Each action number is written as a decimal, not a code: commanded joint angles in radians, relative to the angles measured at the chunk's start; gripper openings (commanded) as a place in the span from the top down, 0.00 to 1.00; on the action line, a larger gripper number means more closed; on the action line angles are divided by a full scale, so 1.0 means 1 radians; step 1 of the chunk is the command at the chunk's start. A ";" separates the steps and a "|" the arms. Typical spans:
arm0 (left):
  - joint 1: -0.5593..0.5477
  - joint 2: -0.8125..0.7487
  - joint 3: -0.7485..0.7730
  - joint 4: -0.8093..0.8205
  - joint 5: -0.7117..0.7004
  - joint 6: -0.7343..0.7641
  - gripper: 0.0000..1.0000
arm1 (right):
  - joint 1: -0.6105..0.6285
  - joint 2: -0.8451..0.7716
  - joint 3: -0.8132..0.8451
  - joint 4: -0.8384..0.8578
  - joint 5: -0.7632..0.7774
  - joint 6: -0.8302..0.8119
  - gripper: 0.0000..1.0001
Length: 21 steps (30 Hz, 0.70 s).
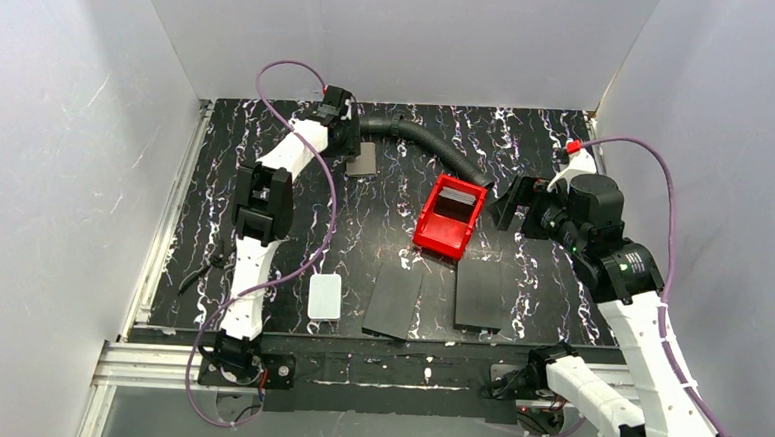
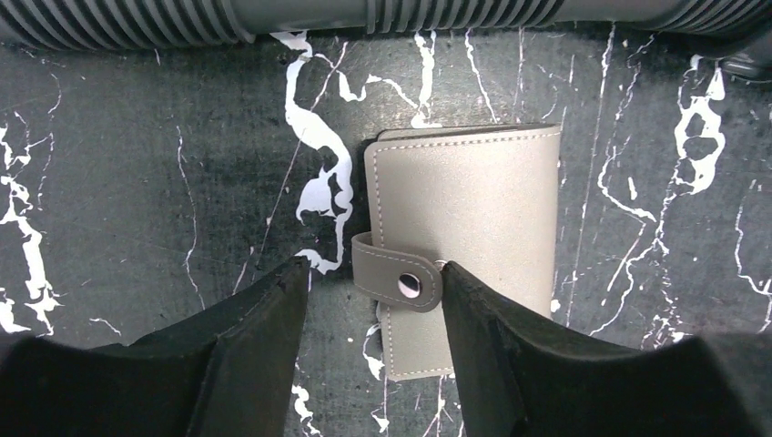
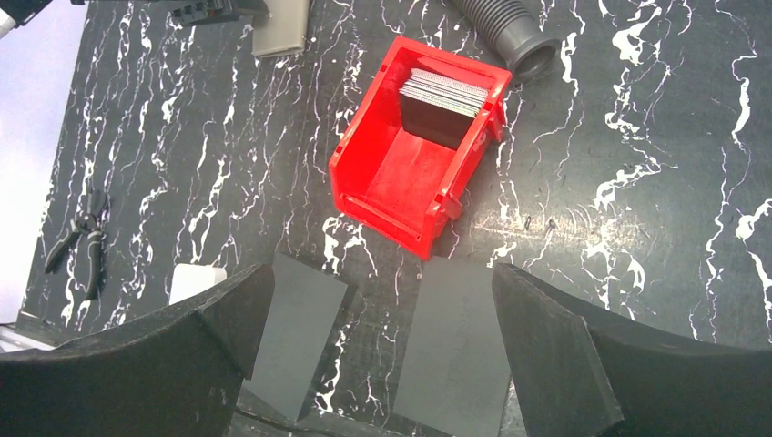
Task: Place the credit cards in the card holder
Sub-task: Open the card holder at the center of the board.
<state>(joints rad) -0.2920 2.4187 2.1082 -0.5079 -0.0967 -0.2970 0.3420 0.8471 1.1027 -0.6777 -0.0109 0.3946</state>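
The card holder point(image 2: 473, 218) is a grey-brown folded case lying closed on the marbled table, with its clasp tab point(image 2: 391, 278) snapped over the left edge. My left gripper point(image 2: 373, 269) hangs just above it, its jaws partly open around the tab. The right fingertip point(image 2: 455, 282) sits against the tab's snap end and the left one stands clear. In the top view the card holder point(image 1: 364, 159) lies at the back left under the left gripper point(image 1: 353, 145). The credit cards point(image 3: 446, 91) stand as a striped stack in the red tray point(image 3: 382, 177). My right gripper point(image 3: 382, 273) is wide open and empty.
A black corrugated hose point(image 1: 427, 146) runs along the back to the red tray point(image 1: 442, 239). Two flat black panels point(image 1: 394, 301) point(image 1: 480, 293) lie near the front, with a white rounded box point(image 1: 325, 296) to their left. Pliers point(image 3: 77, 241) lie at the left edge.
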 commanded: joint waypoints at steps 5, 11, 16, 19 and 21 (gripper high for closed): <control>-0.006 -0.024 0.021 0.012 0.034 0.029 0.57 | 0.003 -0.006 -0.004 0.044 -0.038 0.003 0.00; -0.006 -0.027 0.022 -0.010 0.017 0.036 0.71 | 0.003 0.023 0.006 0.043 -0.061 -0.025 0.00; -0.006 -0.087 0.013 -0.031 0.032 0.040 1.00 | 0.003 0.057 0.001 0.057 -0.113 -0.079 0.00; -0.006 -0.178 -0.061 -0.025 0.035 0.018 1.00 | 0.005 0.089 -0.014 0.087 -0.130 -0.122 0.00; -0.006 -0.255 -0.143 -0.006 0.046 -0.002 1.00 | 0.015 0.114 -0.011 0.098 -0.121 -0.145 0.00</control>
<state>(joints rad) -0.2920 2.3703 2.0609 -0.5056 -0.0650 -0.2691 0.3428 0.9253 1.0966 -0.6525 -0.1062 0.3218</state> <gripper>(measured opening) 0.037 1.001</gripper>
